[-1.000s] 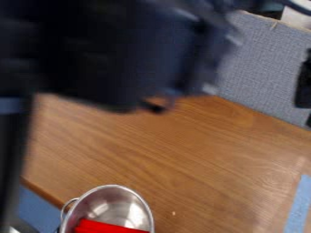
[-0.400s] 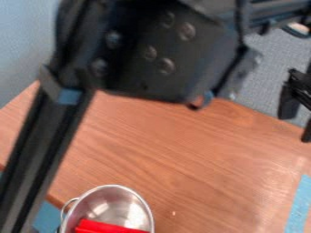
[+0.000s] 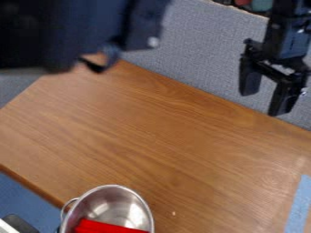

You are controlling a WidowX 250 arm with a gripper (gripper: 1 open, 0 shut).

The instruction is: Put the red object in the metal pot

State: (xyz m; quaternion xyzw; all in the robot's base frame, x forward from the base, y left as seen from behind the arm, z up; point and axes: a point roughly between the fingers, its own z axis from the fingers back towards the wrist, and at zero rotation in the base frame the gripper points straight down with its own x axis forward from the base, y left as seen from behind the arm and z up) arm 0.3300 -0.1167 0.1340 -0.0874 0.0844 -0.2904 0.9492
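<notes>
Red bar (image 3: pixel 85 226) sitting inside the pot (image 3: pixel 109 211) at the bottom edge of the desk (image 3: pixel 158 136). Claw (image 3: pixel 274 86) spread wide, empty, high at upper right, well apart. Looks done; best to back off cleanly, clear of the rim.

Even, soft indoor light fills the scene, moderately bright, with no hard shadows on the wooden table (image 3: pixel 170 127). The picture is small and coarse, so fine detail is lost. A large dark arm part (image 3: pixel 73 32) at the near upper left is heavily blurred and out of focus. The gripper (image 3: pixel 271 86) at the far right is sharper, though slightly soft. The metal pot (image 3: pixel 109 211) at the bottom edge shows pale glare along its rim and inside wall.
</notes>
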